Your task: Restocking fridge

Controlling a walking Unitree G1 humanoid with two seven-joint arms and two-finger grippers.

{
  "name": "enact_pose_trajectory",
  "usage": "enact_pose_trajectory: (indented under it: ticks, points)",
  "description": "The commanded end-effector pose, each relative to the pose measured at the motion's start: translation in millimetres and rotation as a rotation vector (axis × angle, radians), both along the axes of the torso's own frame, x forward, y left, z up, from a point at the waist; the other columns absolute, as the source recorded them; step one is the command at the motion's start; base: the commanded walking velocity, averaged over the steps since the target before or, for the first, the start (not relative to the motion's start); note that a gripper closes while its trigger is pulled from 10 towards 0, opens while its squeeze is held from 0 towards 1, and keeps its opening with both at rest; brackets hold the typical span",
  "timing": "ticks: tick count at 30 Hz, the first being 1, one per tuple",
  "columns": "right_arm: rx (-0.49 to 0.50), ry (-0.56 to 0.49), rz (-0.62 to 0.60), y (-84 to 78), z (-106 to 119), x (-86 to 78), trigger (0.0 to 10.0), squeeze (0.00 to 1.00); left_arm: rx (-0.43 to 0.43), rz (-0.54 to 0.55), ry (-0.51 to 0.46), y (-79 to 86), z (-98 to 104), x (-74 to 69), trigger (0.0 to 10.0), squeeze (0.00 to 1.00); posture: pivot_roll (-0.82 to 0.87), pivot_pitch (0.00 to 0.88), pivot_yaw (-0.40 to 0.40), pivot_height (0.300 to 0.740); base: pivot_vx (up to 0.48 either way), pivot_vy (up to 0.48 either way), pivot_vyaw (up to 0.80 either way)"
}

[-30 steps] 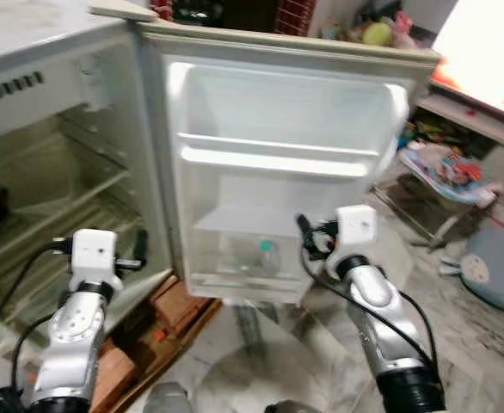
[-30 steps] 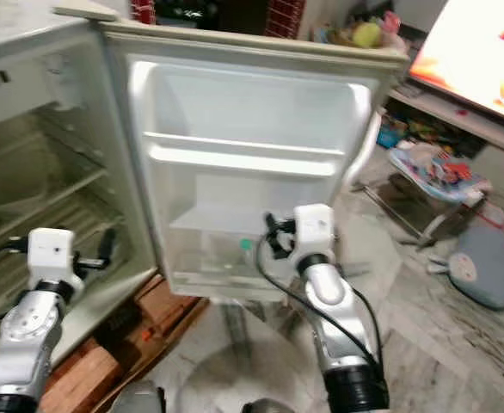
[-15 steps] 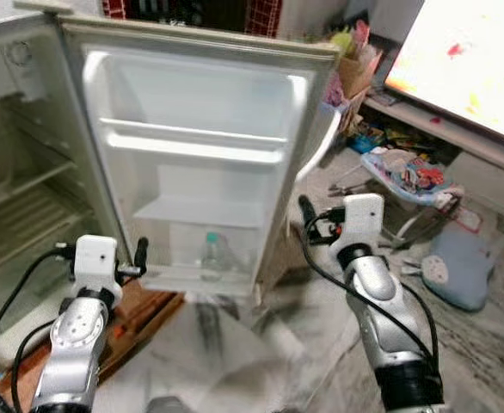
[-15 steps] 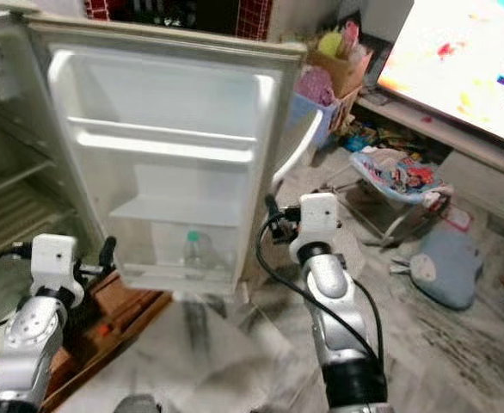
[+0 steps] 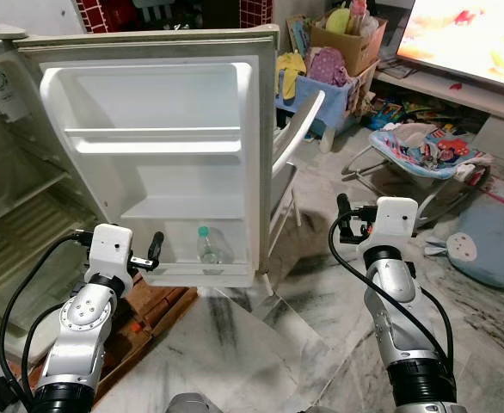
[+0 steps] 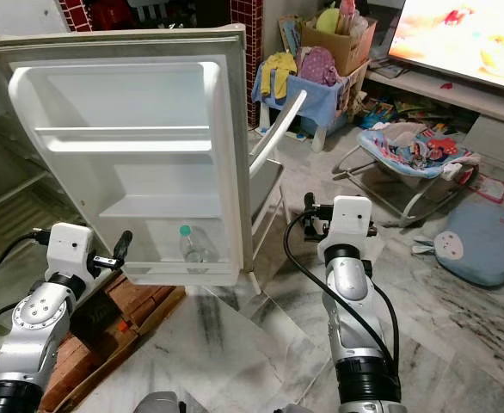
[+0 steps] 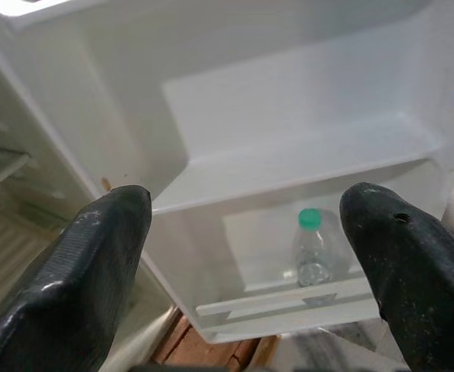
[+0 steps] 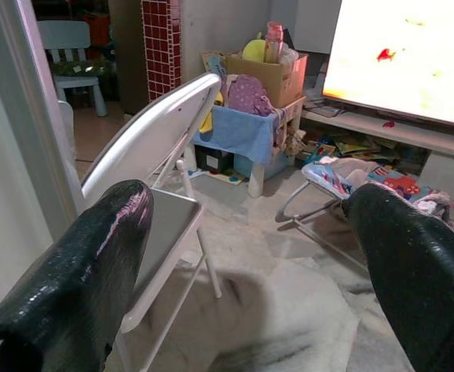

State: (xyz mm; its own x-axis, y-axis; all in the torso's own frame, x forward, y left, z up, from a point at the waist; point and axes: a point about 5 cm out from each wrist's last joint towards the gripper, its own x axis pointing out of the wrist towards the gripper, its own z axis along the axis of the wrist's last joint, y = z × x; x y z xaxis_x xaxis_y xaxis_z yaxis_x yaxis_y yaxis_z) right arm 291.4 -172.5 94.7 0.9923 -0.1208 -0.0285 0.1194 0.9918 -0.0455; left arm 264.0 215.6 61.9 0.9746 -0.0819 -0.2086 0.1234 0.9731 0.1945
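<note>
White plastic lines the inside of the open fridge door (image 5: 162, 103), which stands swung wide with its shelves bare except for the lowest one, where a clear water bottle (image 5: 207, 245) with a green cap stands upright behind the rail. To the left the fridge (image 5: 11, 198) body shows its wire racks. Down in front, the left gripper (image 7: 242, 248) is raised toward the bottom of the door, just short of the low shelf, its two black fingers (image 7: 95, 263) spread wide apart with nothing between them; from the wrist the bottle sits framed between them, farther off. The right gripper (image 8: 250, 256) is held up well to the right of the door's edge, over the marble floor (image 5: 261, 344), its fingers likewise parted and empty, pointing toward a white folding chair (image 8: 153, 132) that stands just beside the door. Behind that are a cardboard box (image 5: 342, 43) stuffed with things, a baby bouncer (image 5: 415, 151) on the floor and a bright television (image 5: 467, 34) on a low stand. Reddish bricks (image 5: 149, 305) lie under the fridge's front corner.
</note>
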Motion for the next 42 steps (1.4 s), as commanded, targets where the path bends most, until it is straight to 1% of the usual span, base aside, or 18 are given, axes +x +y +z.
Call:
enact_pose_trajectory:
  ticks: [1,23,24,27,31,38,42]
  points:
    - [-0.005,-0.015,0.009,2.6,2.9,0.3,10.0,0.00,0.010,0.000,0.003,3.6,1.3,1.0,10.0,0.00,0.14,0.000,0.034,0.740,0.000,0.000,0.00]
    - [-0.005,-0.015,0.009,2.6,2.9,0.3,10.0,0.00,0.010,0.000,0.003,3.6,1.3,1.0,10.0,0.00,0.14,0.000,0.034,0.740,0.000,0.000,0.00]
    - [-0.029,-0.039,0.059,8.7,6.5,5.6,10.0,0.00,0.004,0.006,-0.001,2.7,-2.4,2.6,10.0,0.00,0.14,0.000,-0.054,0.740,0.000,0.000,0.47]
    - [-0.047,-0.056,0.127,17.5,13.0,14.2,10.0,0.00,-0.020,0.019,-0.012,-2.3,-6.5,2.7,10.0,0.00,0.14,0.000,-0.056,0.740,0.000,0.000,0.76]
    - [-0.043,-0.057,0.143,18.9,13.6,15.5,10.0,0.00,-0.021,0.017,-0.017,-3.6,-5.6,4.1,10.0,0.00,0.14,0.000,-0.062,0.740,0.000,0.000,0.80]
    - [-0.040,-0.060,0.160,19.4,13.8,17.4,10.0,0.00,-0.019,0.014,-0.009,-5.9,-10.2,1.3,10.0,0.00,0.14,0.000,-0.068,0.740,0.000,-0.391,0.79]
    - [-0.031,-0.062,0.165,20.9,13.7,18.8,10.0,0.00,-0.017,0.013,-0.012,-6.3,-11.0,1.6,10.0,0.00,0.15,0.000,-0.070,0.740,0.000,-0.431,0.29]
